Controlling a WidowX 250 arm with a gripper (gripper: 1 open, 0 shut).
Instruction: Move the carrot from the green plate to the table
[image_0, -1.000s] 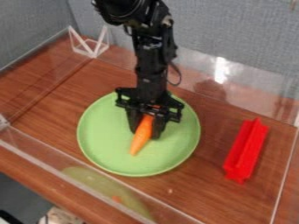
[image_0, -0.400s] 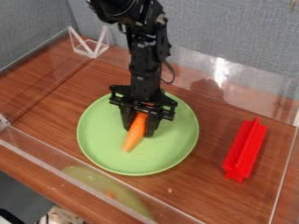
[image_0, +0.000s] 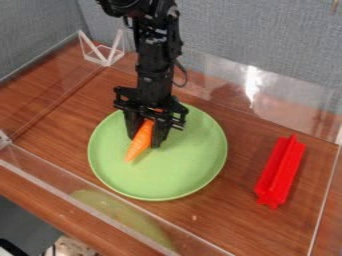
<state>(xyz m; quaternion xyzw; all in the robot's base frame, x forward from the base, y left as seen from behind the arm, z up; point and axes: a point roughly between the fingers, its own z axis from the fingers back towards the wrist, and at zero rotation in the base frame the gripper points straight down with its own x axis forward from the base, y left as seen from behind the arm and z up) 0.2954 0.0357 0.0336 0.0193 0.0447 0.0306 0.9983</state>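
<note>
Leftward goes the carrot (image_0: 139, 143) since a second ago, carried from the middle of the green plate (image_0: 187, 170) toward its left side, and the arm above has shifted the same way. Its fingers (image_0: 146, 126) point straight down, clenched on the carrot's thick upper end, so the orange tip hangs free and slants down to the left, seemingly just clear of the plate. That top-down grip looks chosen to let the carrot cross the shallow rim without dragging. It hangs above the plate, not yet over the desk (image_0: 60, 100), so the carry seems barely half done. Bare wood lies open to the left, while the red ribbed block (image_0: 281, 170) sits well apart on the right
</note>
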